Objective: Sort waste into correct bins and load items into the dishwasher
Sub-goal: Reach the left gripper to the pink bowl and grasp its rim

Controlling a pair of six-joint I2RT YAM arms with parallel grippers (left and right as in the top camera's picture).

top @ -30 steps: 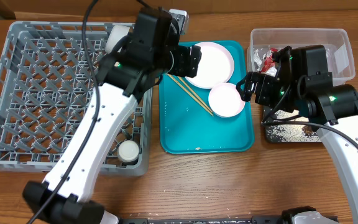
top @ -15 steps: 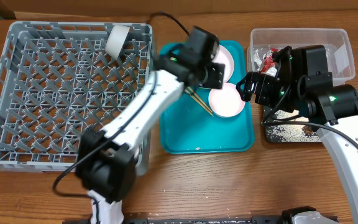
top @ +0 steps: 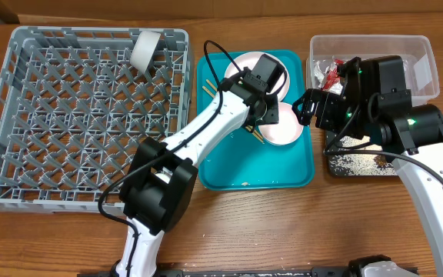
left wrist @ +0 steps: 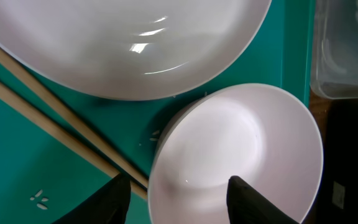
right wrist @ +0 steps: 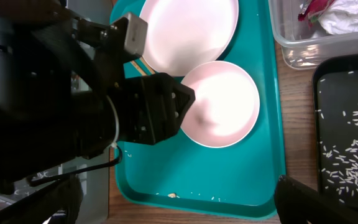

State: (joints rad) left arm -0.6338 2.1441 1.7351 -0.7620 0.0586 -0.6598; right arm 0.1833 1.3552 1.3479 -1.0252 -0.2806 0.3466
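On the teal tray a white bowl sits just below the pale pink plate. Two chopsticks lie beside them. My left gripper is open and straddles the bowl's left rim, with one finger inside the bowl and one outside over the tray. My right gripper hangs wide open above the tray's right edge and holds nothing. The clear tub holds a red wrapper and tissue. Rice grains lie in the black tray.
The grey dish rack fills the left side, with a white bowl tilted at its back edge. A small food crumb and a few grains lie near the teal tray's front rim. My left arm crosses the rack's right side.
My left arm moved a little sideways over the teal tray and came down at the bowl, its jaws narrowing. My right arm has stayed still.
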